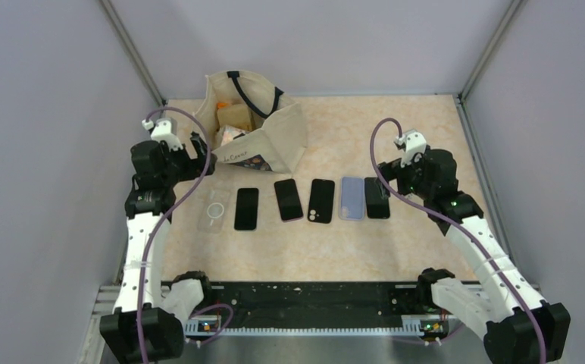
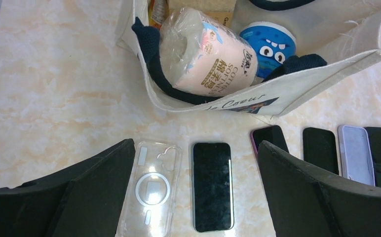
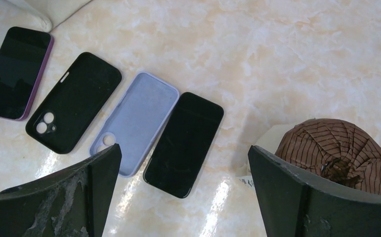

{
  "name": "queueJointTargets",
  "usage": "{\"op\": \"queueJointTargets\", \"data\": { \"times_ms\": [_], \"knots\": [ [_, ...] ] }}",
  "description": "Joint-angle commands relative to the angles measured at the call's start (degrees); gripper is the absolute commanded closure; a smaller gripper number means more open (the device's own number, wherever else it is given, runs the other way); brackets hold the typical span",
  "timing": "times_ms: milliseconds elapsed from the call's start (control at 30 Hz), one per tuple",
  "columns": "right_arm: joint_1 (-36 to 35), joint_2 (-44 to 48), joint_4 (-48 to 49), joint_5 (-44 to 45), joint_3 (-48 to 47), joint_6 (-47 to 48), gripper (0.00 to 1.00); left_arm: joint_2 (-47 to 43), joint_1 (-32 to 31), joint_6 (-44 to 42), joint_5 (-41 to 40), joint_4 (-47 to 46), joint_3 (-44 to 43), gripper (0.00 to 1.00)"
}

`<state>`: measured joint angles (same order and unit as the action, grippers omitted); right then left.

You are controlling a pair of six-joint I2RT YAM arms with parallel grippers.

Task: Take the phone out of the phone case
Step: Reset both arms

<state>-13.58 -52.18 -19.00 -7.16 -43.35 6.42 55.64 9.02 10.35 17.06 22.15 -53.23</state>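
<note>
A phone in a purple case (image 1: 289, 199) lies screen up in a row on the table; it also shows in the left wrist view (image 2: 267, 136) and the right wrist view (image 3: 16, 71). Left of it lie a bare black phone (image 2: 212, 186) and an empty clear case (image 2: 151, 187). Right of it lie a black case with camera holes (image 3: 74, 108), an empty lilac case (image 3: 134, 123) and another bare black phone (image 3: 183, 143). My left gripper (image 2: 196, 197) is open and empty above the clear case and black phone. My right gripper (image 3: 183, 197) is open and empty above the right end of the row.
A cream tote bag (image 1: 255, 129) with a paper roll (image 2: 206, 49) and other goods stands behind the row, close to my left gripper (image 1: 198, 155). A brown striped object (image 3: 341, 153) sits right of the row under my right arm. Grey walls enclose the table.
</note>
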Motion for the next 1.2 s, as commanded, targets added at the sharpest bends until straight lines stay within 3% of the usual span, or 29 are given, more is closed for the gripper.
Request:
{"op": "queueJointTargets", "data": {
  "times_ms": [0, 367, 1167],
  "knots": [
    [0.4, 0.7, -0.3, -0.1, -2.6, 1.2, 0.01, -2.6, 0.4, 0.6, 1.8, -6.7, 3.6, 0.01],
    [0.4, 3.3, 2.2, 2.4, -0.2, 2.5, 0.01, -14.8, 0.4, 2.8, 4.3, -26.0, 19.0, 0.01],
    [0.4, 7.9, 6.6, 6.9, 2.7, 5.3, 0.01, -14.7, 0.4, -3.2, 8.0, -28.1, 22.9, 0.01]
  ]
}}
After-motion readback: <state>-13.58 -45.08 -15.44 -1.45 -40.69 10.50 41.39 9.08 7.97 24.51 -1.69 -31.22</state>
